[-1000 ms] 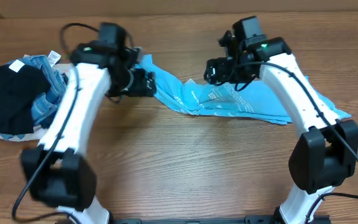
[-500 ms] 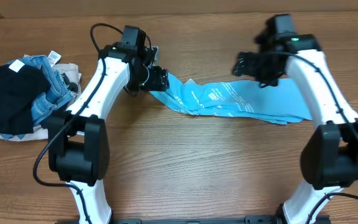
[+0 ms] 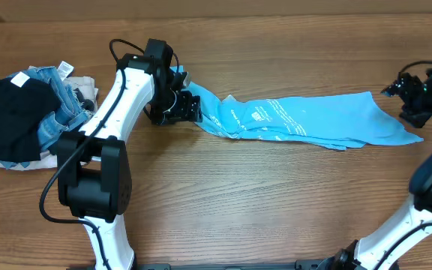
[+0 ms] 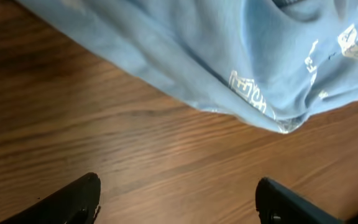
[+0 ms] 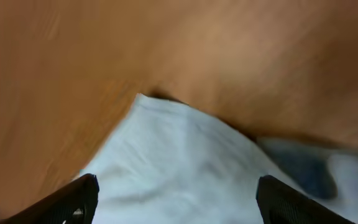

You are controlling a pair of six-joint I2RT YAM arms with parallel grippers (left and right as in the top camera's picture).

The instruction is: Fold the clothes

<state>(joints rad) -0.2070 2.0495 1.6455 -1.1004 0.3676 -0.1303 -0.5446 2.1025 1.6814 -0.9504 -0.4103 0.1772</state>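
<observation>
Overhead view: large light-blue cotton T-shirt [image 3: 306, 124] with small white print, lying, as it did a second ago, in a long narrow band across the brown wooden table [image 3: 238, 202]. Left end beside the left gripper [image 3: 188, 109], right end just beside the right gripper [image 3: 400, 103]. Big outward swing by the right arm, from mid-shirt to the far right tip; hardly any shift on the left. Both ends lie free; still layered and wrinkled, so no real fold yet. Left wrist view: black fingers [image 4: 73, 202] spread wide over bare wood, nothing between, printed hem just ahead, untouched; tips hard to make out from above. Right wrist view, blurred: jaws likewise wide apart, pale cloth corner below, not pinched. Only from overhead: pile of black fabric and blue denim [image 3: 28, 116] at far left, apart from the shirt.
</observation>
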